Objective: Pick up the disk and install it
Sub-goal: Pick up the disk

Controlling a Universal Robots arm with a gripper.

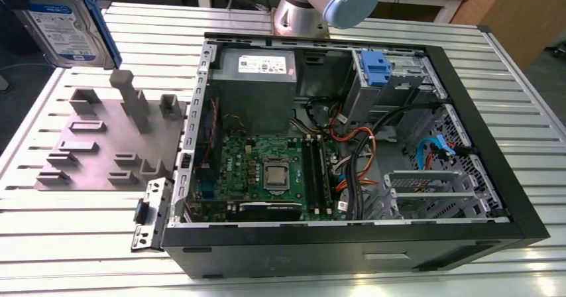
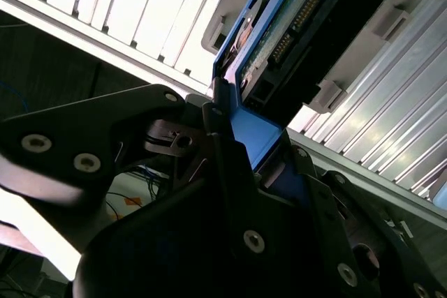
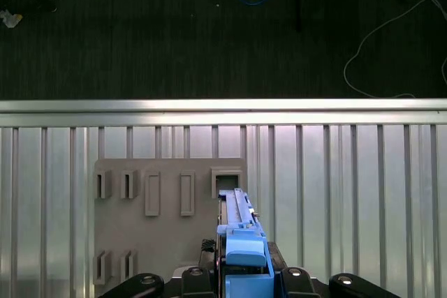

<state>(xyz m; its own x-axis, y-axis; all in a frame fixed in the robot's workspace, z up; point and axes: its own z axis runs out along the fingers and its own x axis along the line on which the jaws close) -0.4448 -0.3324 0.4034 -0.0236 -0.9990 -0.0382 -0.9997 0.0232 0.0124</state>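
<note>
The disk, silver-grey with a white-and-blue label and a blue carrier frame, hangs upright in the air above the table's far corner at the exterior view's left. In the first wrist view the disk is edge-on over the grey fixture plate, and my gripper is shut on its blue carrier. The second wrist view shows the disk from its connector side, with my gripper clamped on the blue frame end.
An open computer case lies on the slatted metal table, with a blue latch at its drive bay and a grey power supply. The grey fixture plate sits beside the case. The table edge borders dark floor.
</note>
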